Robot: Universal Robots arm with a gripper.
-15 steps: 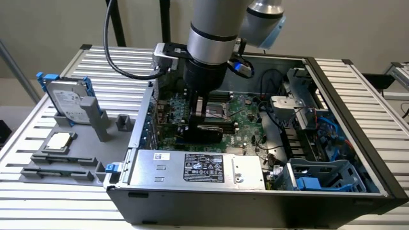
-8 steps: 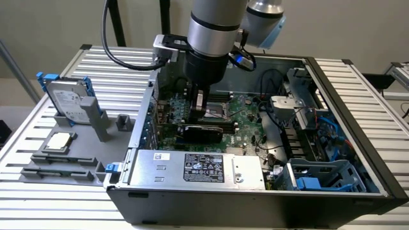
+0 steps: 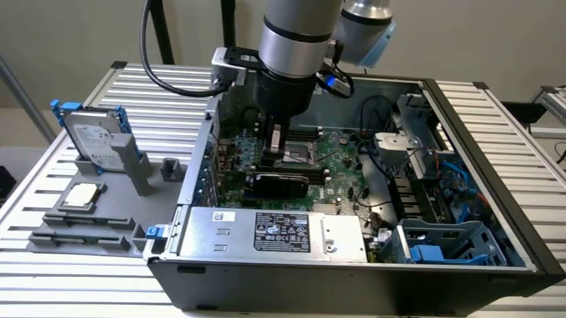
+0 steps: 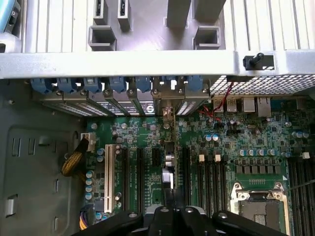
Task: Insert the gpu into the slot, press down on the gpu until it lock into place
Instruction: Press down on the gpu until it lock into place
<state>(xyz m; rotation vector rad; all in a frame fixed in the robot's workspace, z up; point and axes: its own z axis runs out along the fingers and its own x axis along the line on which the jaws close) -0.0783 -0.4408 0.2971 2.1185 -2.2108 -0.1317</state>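
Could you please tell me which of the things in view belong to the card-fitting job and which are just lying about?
Job in hand:
- gpu, standing on edge on the motherboard
- gripper, just above the card

Lying about:
- power supply box
- hard drive in the grey holder
- processor chip

A green motherboard point(image 3: 340, 162) speckled with silver and black parts fills the dark grey computer case point(image 3: 354, 281). The black gpu point(image 3: 278, 180) stands edge-on over it, beside the silver power supply box point(image 3: 274, 232) with its black-and-white label. Bright blue clips point(image 4: 118, 84) line the grey rear wall; a white slot point(image 4: 109, 177) flanks black ones. Silver ribbed desk point(image 3: 71, 278) beneath.
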